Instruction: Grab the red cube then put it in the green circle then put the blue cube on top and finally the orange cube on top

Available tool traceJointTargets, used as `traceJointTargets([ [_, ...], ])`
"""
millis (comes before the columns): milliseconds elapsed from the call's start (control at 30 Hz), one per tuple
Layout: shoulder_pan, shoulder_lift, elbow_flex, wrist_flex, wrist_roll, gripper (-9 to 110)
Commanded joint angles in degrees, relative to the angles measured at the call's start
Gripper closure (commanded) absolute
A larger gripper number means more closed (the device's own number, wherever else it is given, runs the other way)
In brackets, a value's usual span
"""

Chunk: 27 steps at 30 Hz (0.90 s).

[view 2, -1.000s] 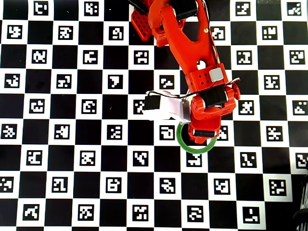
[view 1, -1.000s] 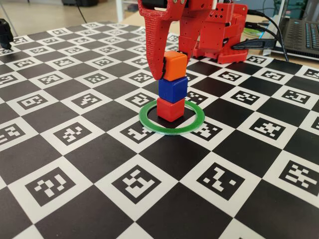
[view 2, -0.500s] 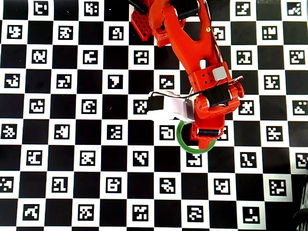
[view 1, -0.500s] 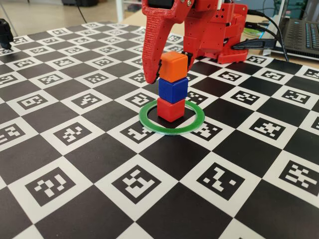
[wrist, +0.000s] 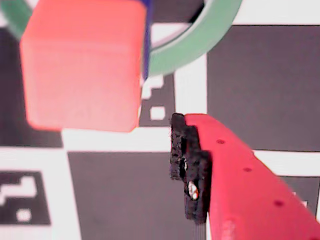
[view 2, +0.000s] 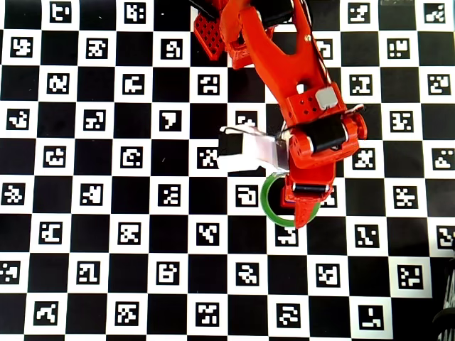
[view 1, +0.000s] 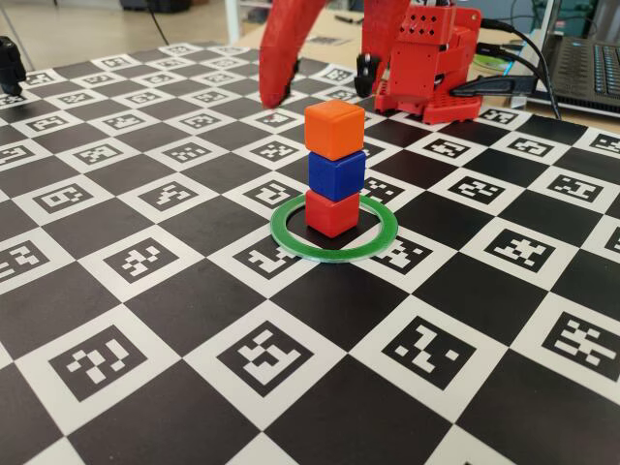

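Inside the green circle (view 1: pixel 334 235) on the checkered table (view 1: pixel 194 320), three cubes stand in a neat column, and the fixed view has them dead centre. Red cube (view 1: pixel 331 213) at the bottom, sitting on the table within the ring's hollow. Blue cube (view 1: pixel 336 174) on top of it, turned a touch off square. Orange cube (view 1: pixel 334 129) crowns the stack, upright, nothing touching it!

My jaws (view 1: pixel 316 85) are up behind the tower in that fixed view, spread wide, gripping nothing at all. One red finger hangs to the left of the stack, the other dark tip to the right, both clear of the orange cube and higher than its top face.

Over to the wrist view: the orange cube (wrist: pixel 82 62) fills the upper left, blurred and close, with a sliver of blue (wrist: pixel 145 45) peeking at its right edge and an arc of the green circle (wrist: pixel 200 35) curving beyond. One of my fingers (wrist: pixel 240 185) comes in from the lower right, its black pad facing left, well apart from the cube.

From the overhead view my arm (view 2: pixel 284 78) covers most of the stack; the left side and bottom of the green circle (view 2: pixel 267 202) show beside it, and a bit on the right. Laptop (view 1: pixel 586 63) and cables sit beyond the table's far right corner in the fixed view.
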Motion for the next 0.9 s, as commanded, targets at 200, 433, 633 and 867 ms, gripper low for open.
traceJointTargets([
  [200, 5.27, 14.59, 0.09, -2.64, -11.51, 65],
  [433, 12.13, 24.79, 12.13, -12.3, -25.93, 87],
  [633, 16.08, 33.4, 25.22, -20.39, -45.79, 107],
  [867, 22.15, 47.72, 48.78, -41.13, -62.67, 107],
])
